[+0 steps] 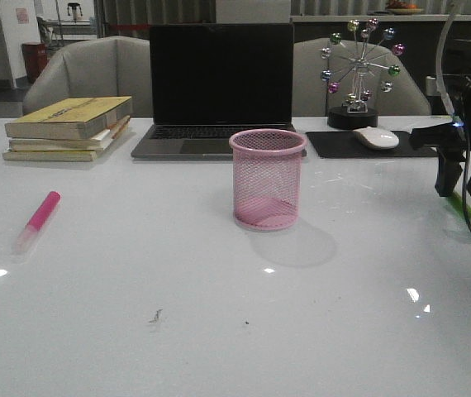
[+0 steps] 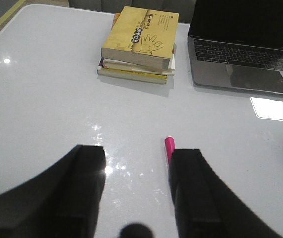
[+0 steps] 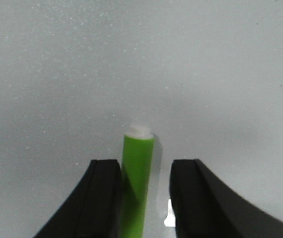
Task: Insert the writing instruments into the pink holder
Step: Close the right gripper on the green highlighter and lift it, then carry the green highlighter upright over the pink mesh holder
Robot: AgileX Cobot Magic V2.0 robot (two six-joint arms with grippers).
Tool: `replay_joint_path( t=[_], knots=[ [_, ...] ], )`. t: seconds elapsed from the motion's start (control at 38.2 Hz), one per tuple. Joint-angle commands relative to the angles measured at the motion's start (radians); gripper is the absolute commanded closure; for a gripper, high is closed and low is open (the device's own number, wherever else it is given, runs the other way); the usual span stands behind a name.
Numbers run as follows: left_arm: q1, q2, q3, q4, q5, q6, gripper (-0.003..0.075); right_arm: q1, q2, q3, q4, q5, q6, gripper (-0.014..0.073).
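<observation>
The pink holder (image 1: 268, 178), a mesh cup, stands upright at the middle of the white table, and nothing shows inside it. A pink marker (image 1: 39, 218) lies flat at the left. In the left wrist view one end of the pink marker (image 2: 169, 147) pokes out beside a finger of my open left gripper (image 2: 137, 153), which hangs above the table; this gripper is outside the front view. At the right edge my right gripper (image 1: 465, 180) reaches down over the green marker (image 1: 465, 207). Its open fingers straddle the green marker (image 3: 137, 173), which lies against one finger with a gap to the other.
A stack of books (image 1: 68, 126) sits at the back left beside an open laptop (image 1: 219, 87). Behind the holder to the right are a white mouse (image 1: 376, 137) on a dark pad (image 1: 335, 145) and a ferris-wheel ornament (image 1: 359, 70). Two chairs stand past the table's far edge.
</observation>
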Motion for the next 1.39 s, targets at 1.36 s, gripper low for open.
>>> replay_joint_path(
  t=[1.36],
  knots=[
    [0.003,-0.006,-0.038,-0.015,-0.062,-0.005,0.0336,0.122,-0.374,-0.035,0.021,-0.379,0.000,0.0530]
  ],
)
